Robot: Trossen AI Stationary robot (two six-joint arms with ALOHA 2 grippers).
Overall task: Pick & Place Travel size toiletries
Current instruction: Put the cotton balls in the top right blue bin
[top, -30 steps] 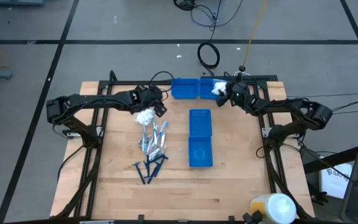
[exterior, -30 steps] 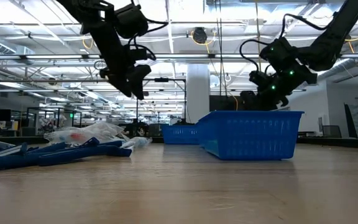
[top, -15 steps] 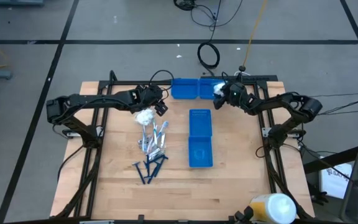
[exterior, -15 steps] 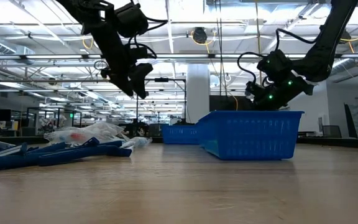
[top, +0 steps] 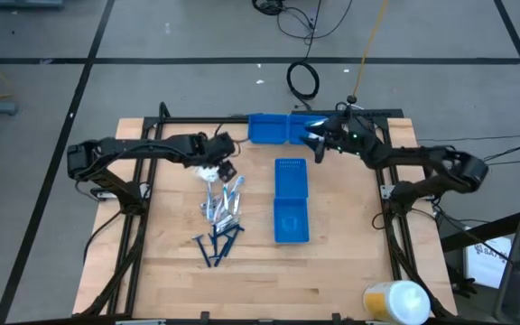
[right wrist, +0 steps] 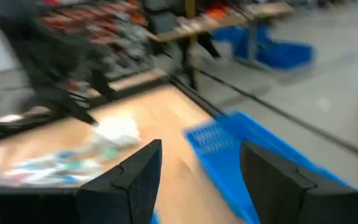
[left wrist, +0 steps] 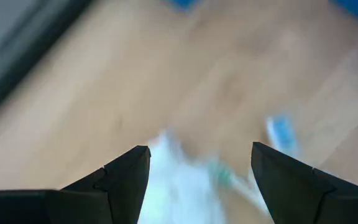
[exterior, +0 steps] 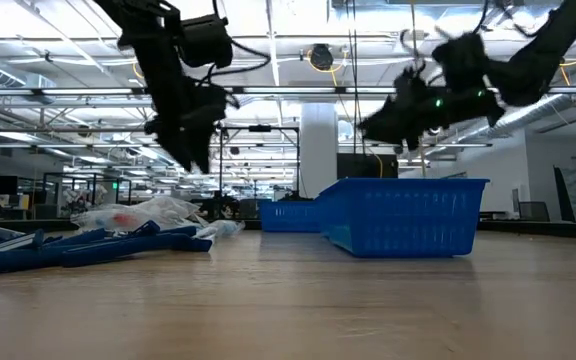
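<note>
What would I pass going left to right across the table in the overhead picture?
Left jaws over the white packets, silvery tubes with the dark razors nearer, long blue bin, right jaws above the far bins.

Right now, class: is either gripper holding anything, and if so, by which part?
Nothing is held. The left gripper is open above the white packets; the right gripper is open and empty, near the far bins.
</note>
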